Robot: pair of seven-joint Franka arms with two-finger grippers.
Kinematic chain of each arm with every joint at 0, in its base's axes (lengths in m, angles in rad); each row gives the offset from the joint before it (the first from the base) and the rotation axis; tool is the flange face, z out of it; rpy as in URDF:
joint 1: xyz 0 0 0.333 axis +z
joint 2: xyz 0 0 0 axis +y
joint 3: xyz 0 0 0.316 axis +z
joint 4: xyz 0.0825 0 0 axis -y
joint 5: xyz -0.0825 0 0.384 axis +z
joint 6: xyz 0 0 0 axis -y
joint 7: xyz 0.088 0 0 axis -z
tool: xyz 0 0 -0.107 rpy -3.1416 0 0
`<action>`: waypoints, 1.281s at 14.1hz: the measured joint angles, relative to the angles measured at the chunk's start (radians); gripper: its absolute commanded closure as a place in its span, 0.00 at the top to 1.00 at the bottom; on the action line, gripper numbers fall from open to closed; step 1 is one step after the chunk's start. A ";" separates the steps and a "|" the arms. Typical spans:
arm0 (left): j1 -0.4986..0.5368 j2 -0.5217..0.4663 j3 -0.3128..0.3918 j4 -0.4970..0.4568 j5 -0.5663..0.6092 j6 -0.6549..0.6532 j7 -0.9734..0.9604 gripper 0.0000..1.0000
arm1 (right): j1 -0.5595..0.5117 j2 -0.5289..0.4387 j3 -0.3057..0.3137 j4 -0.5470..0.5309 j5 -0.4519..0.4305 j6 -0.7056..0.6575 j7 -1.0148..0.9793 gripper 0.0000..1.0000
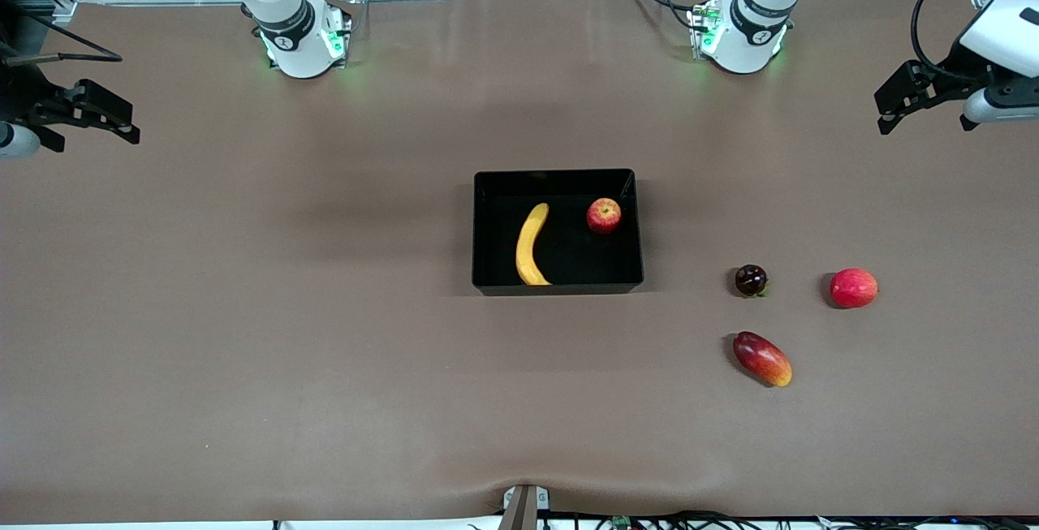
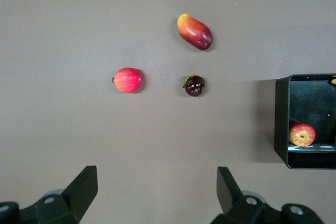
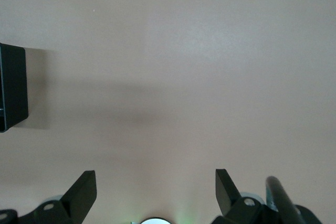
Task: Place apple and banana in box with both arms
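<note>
Inside the shallow black rectangular plastic box [image 1: 558, 179] mid-tabletop sit the curved yellow banana [image 1: 530, 245] and small red apple [image 1: 604, 215]; the left gripper [image 2: 156, 192] and right gripper [image 3: 155, 192] wait over the tabletop's end edges, fingers spread, holding nothing.

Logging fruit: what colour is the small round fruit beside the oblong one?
Dark purple small round fruit, green leaf; left wrist view.

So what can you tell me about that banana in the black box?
The banana is a single yellow one, smooth-skinned and gently curved, the longest fruit in sight. It lies flat on the glossy floor of the box, toward the right arm's end, its lower tip near the wall closest to the front camera. The apple sits apart from it in the same box. Nothing grips or touches the banana; both arms are well away.
</note>
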 measured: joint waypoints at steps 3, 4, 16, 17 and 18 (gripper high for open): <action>0.000 0.004 0.001 -0.006 0.000 0.000 0.000 1.00 | 0.000 0.000 0.000 0.000 0.000 0.002 0.000 1.00; 0.000 0.004 0.001 -0.006 0.000 0.000 0.000 1.00 | 0.000 0.000 -0.001 0.000 0.000 0.003 0.000 1.00; -0.001 0.004 0.000 -0.002 -0.037 -0.040 0.000 1.00 | -0.028 -0.001 -0.014 0.004 0.000 0.119 0.000 1.00; -0.002 0.004 -0.001 -0.002 -0.037 -0.040 0.000 1.00 | -0.028 -0.001 -0.013 0.002 0.000 0.119 0.000 1.00; -0.003 0.004 -0.001 -0.002 -0.037 -0.040 0.000 1.00 | -0.028 0.000 -0.012 0.000 0.000 0.118 0.000 1.00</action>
